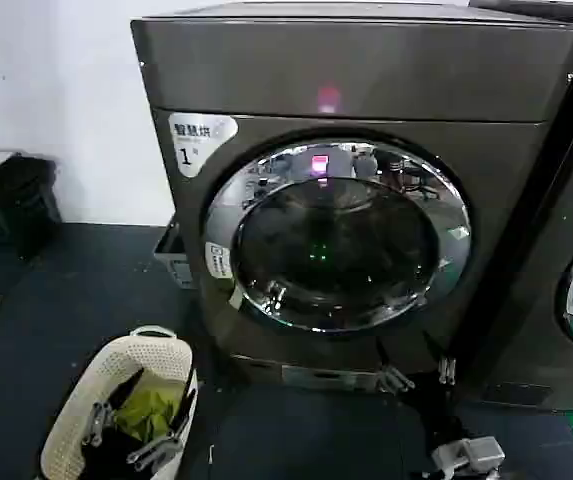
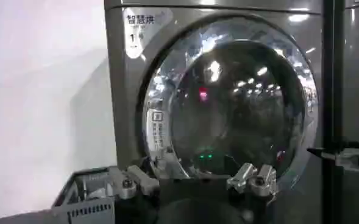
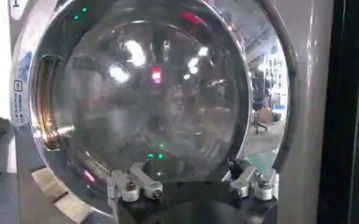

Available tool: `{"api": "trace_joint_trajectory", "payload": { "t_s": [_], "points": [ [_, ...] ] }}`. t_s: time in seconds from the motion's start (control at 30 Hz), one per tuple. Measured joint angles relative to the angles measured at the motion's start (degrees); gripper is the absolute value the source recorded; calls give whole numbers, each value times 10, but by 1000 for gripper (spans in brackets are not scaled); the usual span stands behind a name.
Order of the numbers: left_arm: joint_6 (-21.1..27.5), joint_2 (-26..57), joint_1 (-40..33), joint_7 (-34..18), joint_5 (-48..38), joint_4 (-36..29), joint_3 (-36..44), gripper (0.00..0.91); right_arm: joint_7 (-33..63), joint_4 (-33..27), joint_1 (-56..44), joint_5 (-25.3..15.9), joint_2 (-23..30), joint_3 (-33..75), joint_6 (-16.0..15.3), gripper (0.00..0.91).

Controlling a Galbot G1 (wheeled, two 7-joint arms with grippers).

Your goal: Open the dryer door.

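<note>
The dryer (image 1: 366, 70) is a dark bronze-grey box with a white "1" sticker and a pink light. Its dryer door (image 1: 336, 235) is round, with a chrome rim around dark glass, and sits flush against the front. My right gripper (image 1: 421, 375) hangs open just below the door's lower right rim. In the right wrist view the right gripper (image 3: 194, 185) has its fingers spread wide in front of the glass (image 3: 149, 97). My left gripper (image 1: 126, 437) is open, low over the basket and well short of the machine. From the left wrist the left gripper (image 2: 191, 182) faces the door (image 2: 228, 103).
A white laundry basket (image 1: 161, 345) holding green cloth stands on the dark floor at front left. A grey crate (image 1: 171, 255) sits beside the dryer's left side. Another dark machine (image 1: 566, 250) stands tight against the right side. A white wall is behind, with dark clutter (image 1: 11, 200) at far left.
</note>
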Motion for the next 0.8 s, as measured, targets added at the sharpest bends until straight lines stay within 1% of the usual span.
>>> {"api": "trace_joint_trajectory", "payload": {
  "t_s": [0.03, 0.13, 0.23, 0.33, 0.47, 0.6, 0.67, 0.8],
  "points": [
    [0, -1, 0, 0, 0, 0, 2, 907, -17, 3, 3, 10, -4, 1, -10, 907],
    [0, -1, -1, 11, 0, 5, 3, 907, -65, 19, 17, 27, -18, 1, -26, 907],
    [-2, -3, -2, 16, 0, 7, 4, 907, -76, 24, 41, 73, -41, -10, -54, 907],
    [-5, -3, -2, 15, 4, 11, 3, 907, -75, 15, 69, 114, -71, -19, -68, 907],
    [-7, 0, -2, 21, 4, 12, 2, 907, -76, -14, 111, 150, -121, -40, -73, 907],
    [-10, 0, -4, 24, 0, 13, 6, 907, -76, -49, 158, 176, -173, -77, -75, 907],
    [-13, -3, -3, 24, 0, 18, 10, 907, -75, -66, 183, 186, -190, -96, -76, 907],
    [-16, -5, -1, 23, 0, 21, 10, 907, -72, -105, 243, 187, -204, -135, -79, 907]
  ]
}}
